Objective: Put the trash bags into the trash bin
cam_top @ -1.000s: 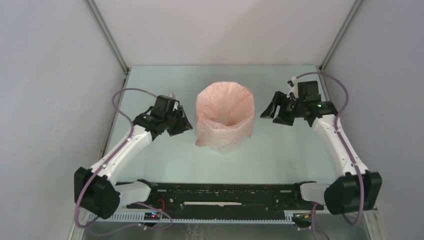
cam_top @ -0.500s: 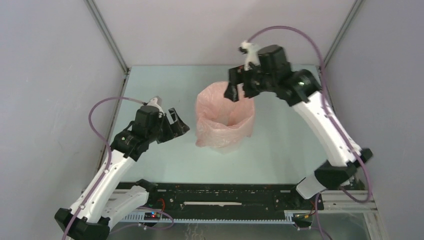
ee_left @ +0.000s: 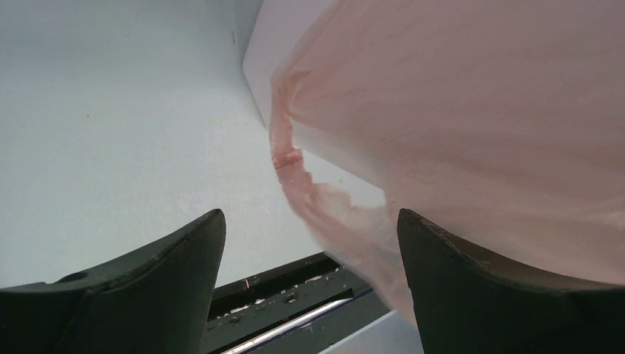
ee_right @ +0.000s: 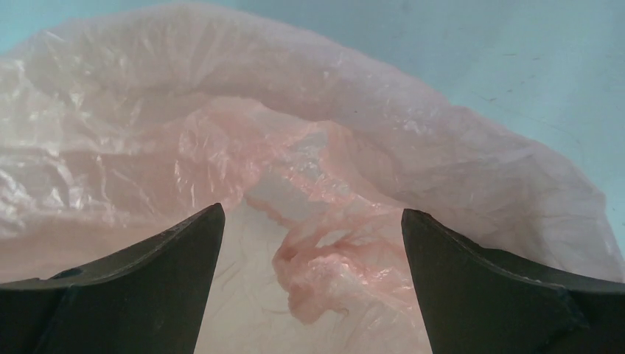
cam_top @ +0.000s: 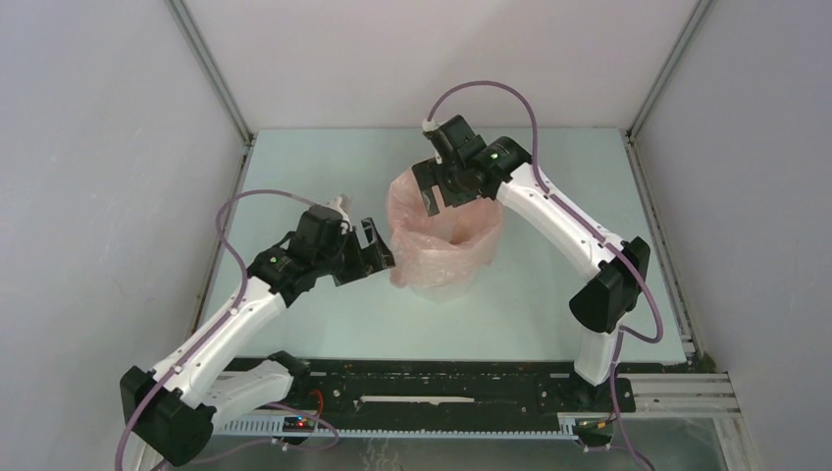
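The pale-pink trash bag (cam_top: 446, 245) is draped over the trash bin in the middle of the table and hides nearly all of it from above. The left wrist view shows the white bin wall (ee_left: 259, 66) beneath the bag's wrinkled hem (ee_left: 289, 158). My left gripper (cam_top: 378, 250) stands open just left of the bin, the hem hanging between its fingers (ee_left: 309, 214) untouched. My right gripper (cam_top: 432, 191) hovers open over the bin's far-left rim. It looks down into the lined bin, with crumpled film (ee_right: 335, 276) below its jaws (ee_right: 313, 210).
A black rail (cam_top: 442, 383) runs along the table's near edge between the arm bases. Grey walls with metal frame posts (cam_top: 211, 69) close in the left, right and back sides. Purple cables loop off both wrists.
My right arm swung from the right side of the table over to the bin's far rim while its jaws widened. My left gripper opened and moved closer to the bin's left side.
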You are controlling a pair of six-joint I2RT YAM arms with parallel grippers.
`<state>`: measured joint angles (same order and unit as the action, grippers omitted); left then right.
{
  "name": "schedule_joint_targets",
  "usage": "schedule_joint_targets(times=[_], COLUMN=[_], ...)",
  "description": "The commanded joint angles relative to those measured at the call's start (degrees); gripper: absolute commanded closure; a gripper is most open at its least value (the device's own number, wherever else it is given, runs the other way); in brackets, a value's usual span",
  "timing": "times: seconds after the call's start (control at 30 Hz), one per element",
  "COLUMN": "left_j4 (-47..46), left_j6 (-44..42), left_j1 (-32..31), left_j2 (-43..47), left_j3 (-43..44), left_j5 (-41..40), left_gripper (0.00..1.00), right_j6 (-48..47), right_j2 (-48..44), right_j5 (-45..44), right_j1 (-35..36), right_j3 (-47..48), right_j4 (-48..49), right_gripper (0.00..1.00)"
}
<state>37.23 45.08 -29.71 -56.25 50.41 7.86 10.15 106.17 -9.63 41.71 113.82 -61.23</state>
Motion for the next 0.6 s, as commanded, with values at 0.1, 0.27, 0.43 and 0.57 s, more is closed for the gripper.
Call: schedule_joint_targets(times=[0.1, 0.27, 0.43, 0.57], left_j4=[-2.7, -2.8, -3.1, -3.3], left_j6=[0.3, -0.7, -2.2, -2.7], left_j1=[-1.8, -1.8, -1.8, -1.8], left_j2=[-1.3, -2.8, -5.6, -7.7], left_j3=[0.5, 1.2, 3.8, 5.8], left_j5=[0.3, 0.6, 0.9, 1.9], left_gripper=[0.09, 0.08, 0.08, 0.08], right_j6=[4.4, 6.5, 9.5, 10.0], right_j2=[-1.4, -3.8, -3.9, -5.4], right_j5=[-5.6, 3.4, 12.0, 12.7], right_j1=[2.3, 5.6, 8.0, 4.7], right_j3=[0.6, -1.6, -3.8, -6.0], right_j4=[5.8, 7.6, 9.6, 10.6], right_gripper=[0.00, 0.00, 0.00, 0.00])
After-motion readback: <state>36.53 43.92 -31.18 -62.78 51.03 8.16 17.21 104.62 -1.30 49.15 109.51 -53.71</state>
